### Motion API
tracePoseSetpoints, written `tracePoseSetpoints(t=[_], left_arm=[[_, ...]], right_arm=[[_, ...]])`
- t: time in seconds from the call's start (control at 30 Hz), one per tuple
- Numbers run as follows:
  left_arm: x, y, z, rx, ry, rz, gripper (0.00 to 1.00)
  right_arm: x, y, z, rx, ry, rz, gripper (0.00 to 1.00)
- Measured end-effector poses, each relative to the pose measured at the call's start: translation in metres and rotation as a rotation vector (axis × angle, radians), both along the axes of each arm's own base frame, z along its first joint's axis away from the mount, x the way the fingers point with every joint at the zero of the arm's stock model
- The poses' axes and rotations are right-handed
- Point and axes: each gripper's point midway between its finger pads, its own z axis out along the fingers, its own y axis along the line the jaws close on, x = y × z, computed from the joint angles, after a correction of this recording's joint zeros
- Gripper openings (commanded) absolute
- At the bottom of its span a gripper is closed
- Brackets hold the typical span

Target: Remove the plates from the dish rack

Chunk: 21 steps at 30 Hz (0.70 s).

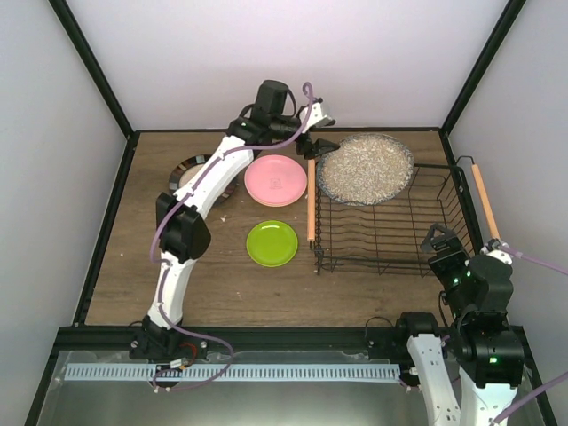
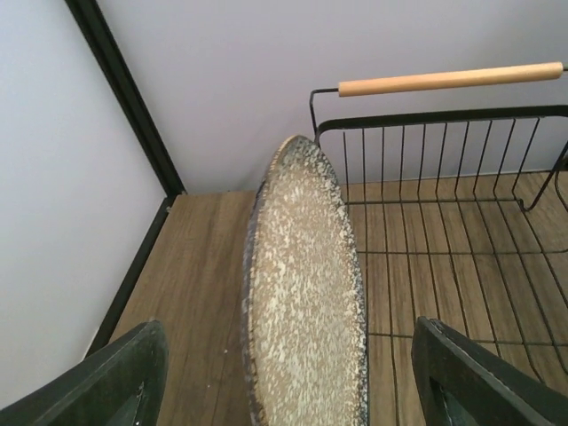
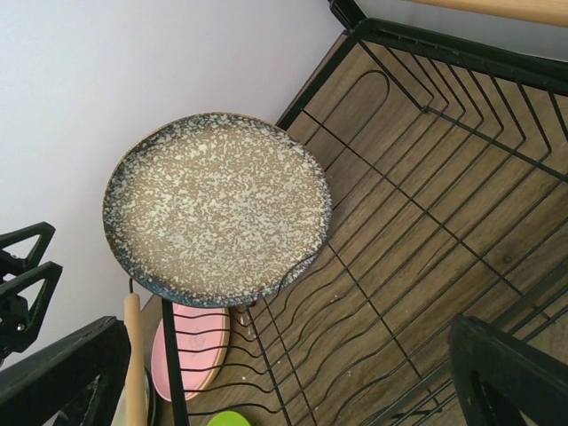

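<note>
The large speckled grey plate [image 1: 366, 169] leans at the far left end of the black wire dish rack [image 1: 390, 232]. My left gripper [image 1: 312, 142] is open at the plate's left rim. In the left wrist view the plate [image 2: 306, 293] stands edge-on between the wide-apart fingers [image 2: 133, 368], untouched. My right gripper [image 1: 437, 238] is open and empty over the rack's near right corner. Its wrist view shows the speckled plate [image 3: 217, 204] and the otherwise empty rack [image 3: 426, 222]. The pink plate [image 1: 276, 180], lime green plate [image 1: 272, 243] and a dark-rimmed plate [image 1: 188, 170] lie on the table.
The rack's wooden handles [image 1: 311, 200] [image 1: 485, 200] run along its left and right sides. The dark-rimmed plate is partly hidden under my left arm. Walls with black frame posts close in the back and sides. The pale orange plate's edge shows under the pink plate; the mint plate is out of view.
</note>
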Motion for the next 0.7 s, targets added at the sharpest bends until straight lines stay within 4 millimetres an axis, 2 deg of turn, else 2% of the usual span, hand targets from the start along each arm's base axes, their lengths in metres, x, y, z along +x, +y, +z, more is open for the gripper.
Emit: tracePoseSetpoints(t=[0.27,0.57,0.63,0.7], left_arm=[[-0.009,-0.024,-0.019,0.024,-0.057,-0.055,0.7],[0.01,-0.045,-0.056,0.037,-0.067,-0.029,0.67],[0.015,-0.048,-0.061,0.035,-0.071,-0.014,0.63],[0.019,-0.05,-0.064,0.034,-0.072,0.0,0.53]], right_arm=[[-0.002,0.0,-0.003,-0.006,0.02,0.0,1.0],[-0.008,-0.002,0.005,-0.03,0.017,-0.001,1.0],[-0.009,-0.003,0.007,-0.036,0.015,-0.003,1.0],[-0.009,-0.003,0.008,-0.043,0.017,-0.003,1.0]])
